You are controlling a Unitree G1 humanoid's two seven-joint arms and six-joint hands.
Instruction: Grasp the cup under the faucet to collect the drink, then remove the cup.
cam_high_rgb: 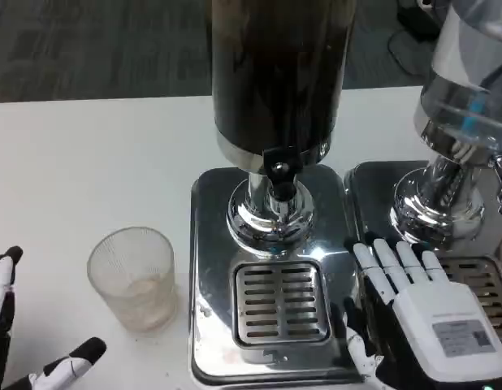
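While the clear ribbed plastic cup (131,278) stands with a little pale liquid in it on the white table (80,162), at nine o'clock from the steel drip grille (282,302), the black faucet (279,175) hangs over bare grille. Left hand (28,341), at seven o'clock, is spread, holding nothing; right hand (417,309) lies flat, fingers apart. Risk: a glancing grasp could tip the light cup.

Lab or office: grey carpet (97,45), floor cables (409,32).
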